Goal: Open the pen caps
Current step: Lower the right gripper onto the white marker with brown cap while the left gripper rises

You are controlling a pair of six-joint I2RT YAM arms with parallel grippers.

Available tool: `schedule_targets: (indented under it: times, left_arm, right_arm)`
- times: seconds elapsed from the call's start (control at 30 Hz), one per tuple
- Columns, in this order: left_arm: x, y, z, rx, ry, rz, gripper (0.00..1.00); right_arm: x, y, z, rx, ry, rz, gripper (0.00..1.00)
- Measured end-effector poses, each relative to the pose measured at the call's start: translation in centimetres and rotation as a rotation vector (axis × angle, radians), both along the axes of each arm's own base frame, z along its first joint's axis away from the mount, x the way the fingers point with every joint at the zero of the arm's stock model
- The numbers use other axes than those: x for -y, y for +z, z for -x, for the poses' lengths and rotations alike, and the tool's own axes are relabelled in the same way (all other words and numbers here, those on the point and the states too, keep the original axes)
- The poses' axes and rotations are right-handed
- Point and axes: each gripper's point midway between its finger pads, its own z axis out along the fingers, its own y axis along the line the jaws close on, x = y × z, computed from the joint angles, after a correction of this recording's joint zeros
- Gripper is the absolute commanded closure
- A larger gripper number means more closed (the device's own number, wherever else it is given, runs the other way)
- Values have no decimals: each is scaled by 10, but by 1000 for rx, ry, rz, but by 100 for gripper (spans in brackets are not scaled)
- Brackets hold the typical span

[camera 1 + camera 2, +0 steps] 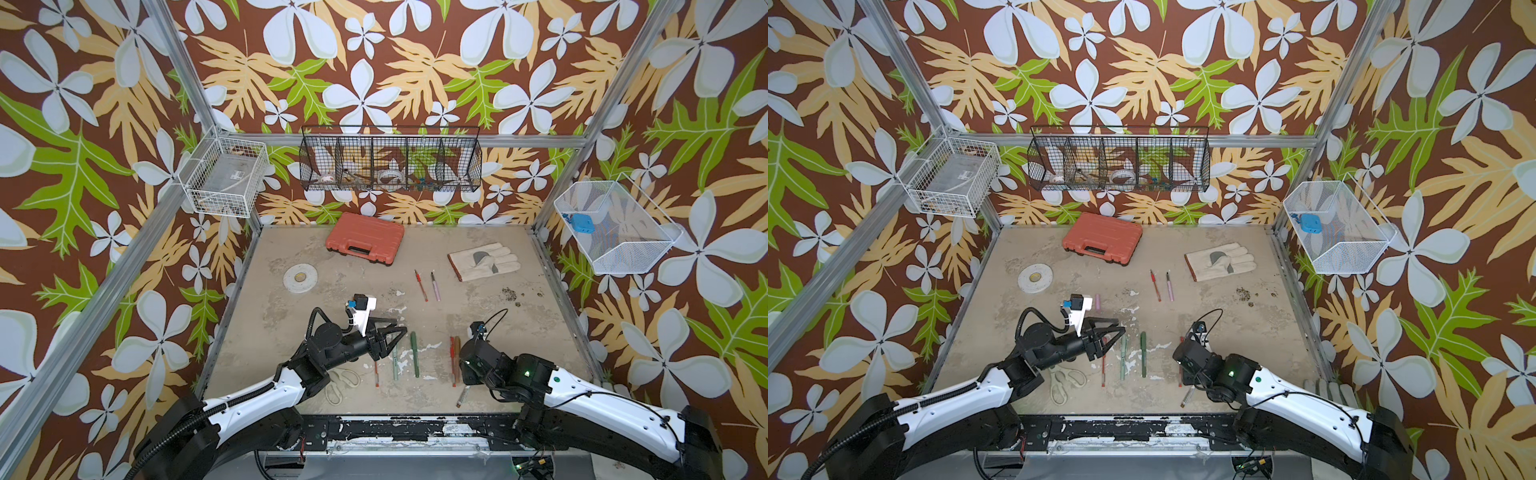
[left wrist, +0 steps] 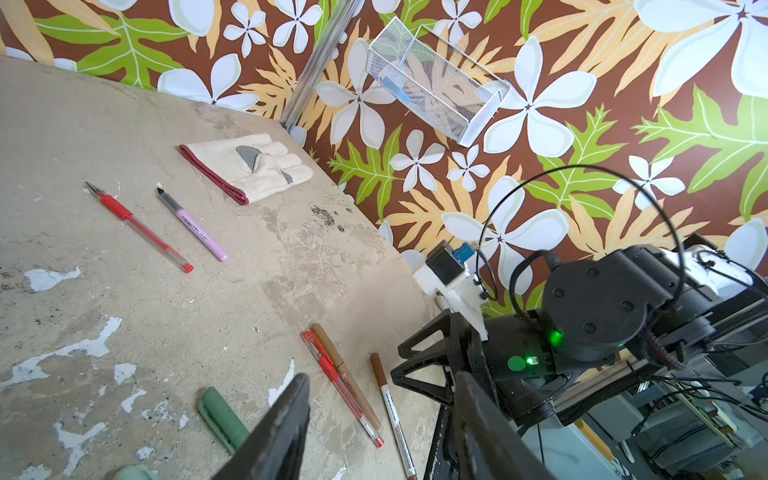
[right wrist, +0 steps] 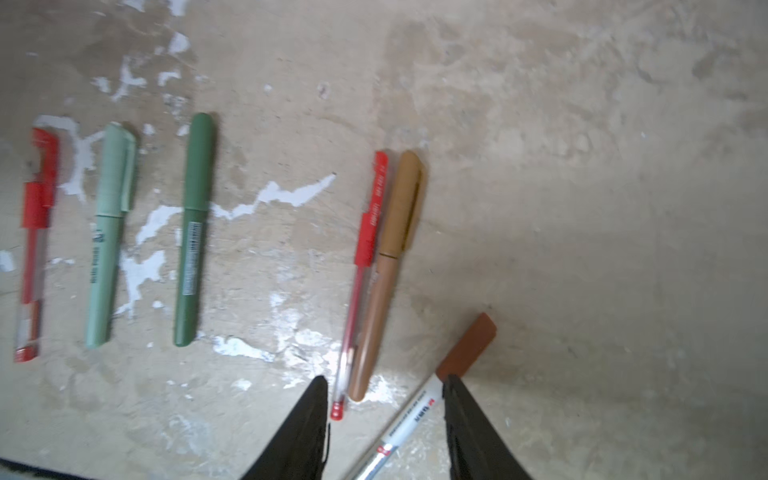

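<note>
- My right gripper [image 3: 384, 380] hangs low over the table [image 3: 582, 208] with its jaws spread, pinching nothing. The white marker [image 3: 409, 419] runs slantwise through the gap between them.
- The brown cap [image 3: 469, 347] is still seated on that marker. It begins right at the tip of one of my fingers [image 3: 465, 415]; I cannot tell whether they touch.
- In both top views the marker's long axis runs from 7 o'clock to 1 o'clock. The capped end points to 1 and is hidden under my right wrist.
- My left gripper [image 1: 399, 326] is also spread and empty. It sits at about 9 o'clock from the right one, above the pale green cap [image 3: 116, 170] end of the pen row.
- I judge the right arm far nearer to the marker. The pull will have to go along that 1-to-7 line, with one gripper on the barrel and the other on the cap.
</note>
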Motion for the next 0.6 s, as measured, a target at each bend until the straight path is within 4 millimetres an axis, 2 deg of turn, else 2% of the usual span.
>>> schedule_targets:
  times: [0.13, 0.37, 0.6]
  left_arm:
    - [1, -2, -1, 4, 0, -11, 43]
    - [2, -3, -2, 7, -1, -19, 43]
    - [5, -14, -5, -13, -1, -47, 44]
  right_arm:
    - [12, -13, 10, -32, -46, 0, 55]
    - [15, -31, 23, -109, -43, 16, 56]
    - [11, -34, 24, -118, -39, -10, 56]
